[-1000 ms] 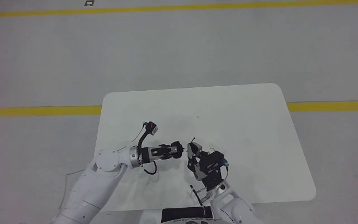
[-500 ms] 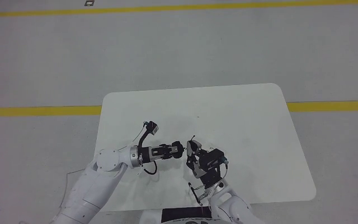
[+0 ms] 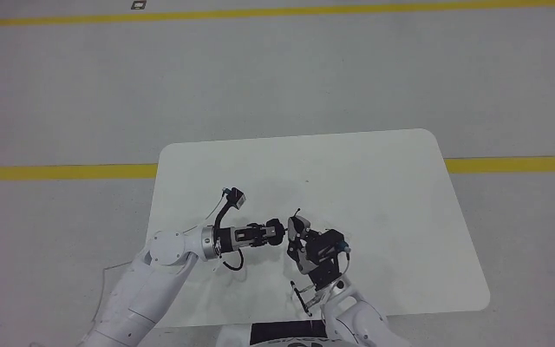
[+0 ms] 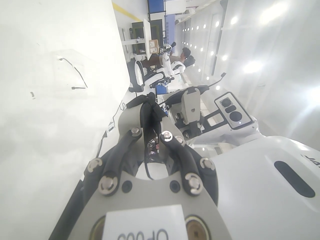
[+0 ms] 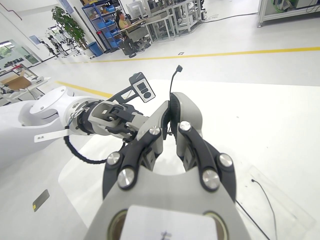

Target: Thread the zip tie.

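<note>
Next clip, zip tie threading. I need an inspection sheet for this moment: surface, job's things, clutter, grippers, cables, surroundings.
Surface: white table with rounded corners.
Job's things: black zip tie held upright above the table, head on top.
Clutter: spare ties lying on a clear sheet near the table's near edge.
Grippers: right gripper shut on the zip tie; left gripper shut, with a thin black strand between its fingers, apparently the same tie; the two tips are close together.
Cables: black cable looped at the left wrist.
Surroundings: yellow floor line, shelves, a plant.
</note>
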`<state>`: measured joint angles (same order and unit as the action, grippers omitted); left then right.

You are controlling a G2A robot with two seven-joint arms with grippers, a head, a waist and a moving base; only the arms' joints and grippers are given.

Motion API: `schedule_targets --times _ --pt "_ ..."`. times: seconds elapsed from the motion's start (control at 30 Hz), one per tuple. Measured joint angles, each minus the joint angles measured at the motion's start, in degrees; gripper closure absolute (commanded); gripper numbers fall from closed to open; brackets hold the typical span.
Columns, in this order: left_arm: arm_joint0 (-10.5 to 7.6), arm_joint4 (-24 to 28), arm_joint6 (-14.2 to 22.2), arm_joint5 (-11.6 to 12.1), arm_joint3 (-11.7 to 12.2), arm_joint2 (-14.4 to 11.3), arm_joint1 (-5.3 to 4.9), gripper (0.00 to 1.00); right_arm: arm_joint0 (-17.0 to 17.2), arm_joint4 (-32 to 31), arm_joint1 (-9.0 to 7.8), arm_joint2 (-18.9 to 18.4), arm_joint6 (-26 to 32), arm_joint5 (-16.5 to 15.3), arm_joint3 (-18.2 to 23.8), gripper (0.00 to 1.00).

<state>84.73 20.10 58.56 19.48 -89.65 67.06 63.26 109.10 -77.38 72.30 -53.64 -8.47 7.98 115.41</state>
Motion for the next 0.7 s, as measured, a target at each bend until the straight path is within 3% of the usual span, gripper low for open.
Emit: schedule_targets --times 0.7 --pt "0.0 0.0 0.0 0.0 0.0 0.0 0.0 1.0 -0.4 -0.4 0.1 0.4 -0.3 1.2 -0.7 1.0"
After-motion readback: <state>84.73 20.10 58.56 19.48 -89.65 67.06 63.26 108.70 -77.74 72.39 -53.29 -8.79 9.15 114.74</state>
